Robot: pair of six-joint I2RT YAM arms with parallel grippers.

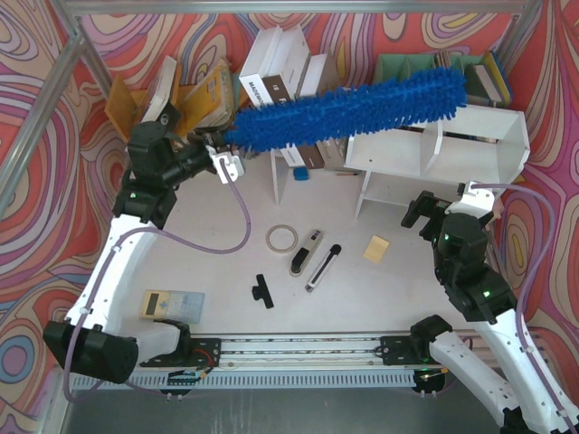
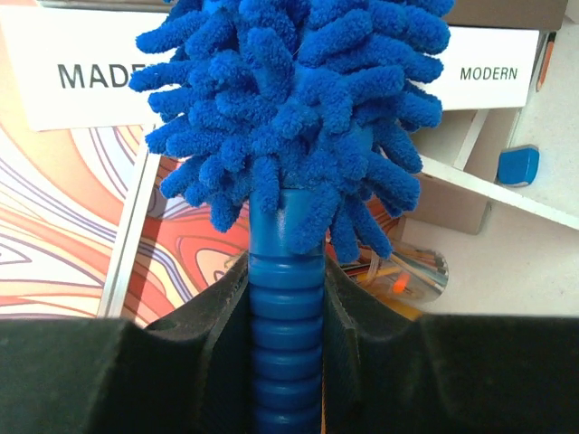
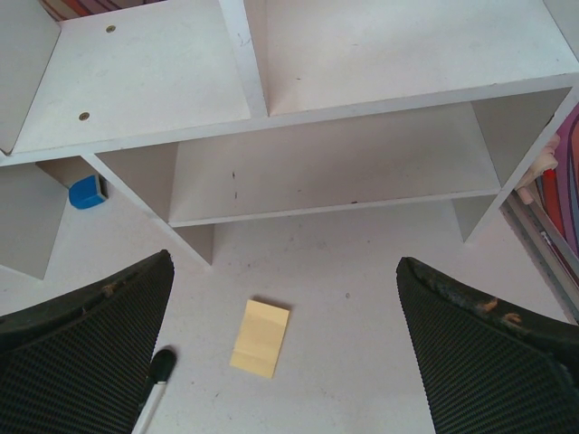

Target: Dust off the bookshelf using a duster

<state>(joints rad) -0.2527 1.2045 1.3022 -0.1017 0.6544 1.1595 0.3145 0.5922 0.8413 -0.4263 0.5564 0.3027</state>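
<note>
1. Surface [image 1: 217,271]: flat matte white w/ faint scuffs. Swirl-print backdrop [image 1: 36,108] in red, pink & yellow behind & at the sides. Silver metal frame bars [image 1: 54,127] at left.
2. Bookshelf [image 1: 434,149]: smooth white boards, straight dividers, boxy open compartments. It stands at the back right of the surface. Right wrist view shows small holes & dark specks in the boards.
3. Duster [image 1: 353,110]: bright blue, fluffy microfibre strands, long flat head, ribbed plastic handle. It is held off the surface, approx. level, w/ the head stretching right over the bookshelf top. Contact w/ the boards can't be told.
4. Left gripper [image 1: 222,163]: black jaws clamped on the duster's ribbed handle.
5. Right gripper [image 1: 423,210]: textured black jaws wide apart, raised in front of the bookshelf, near a yellow sticky pad [image 1: 376,249].
6. Loose on the surface, centre: thin tape ring [image 1: 281,238] & a black-and-silver stick tool [image 1: 323,267].
</note>
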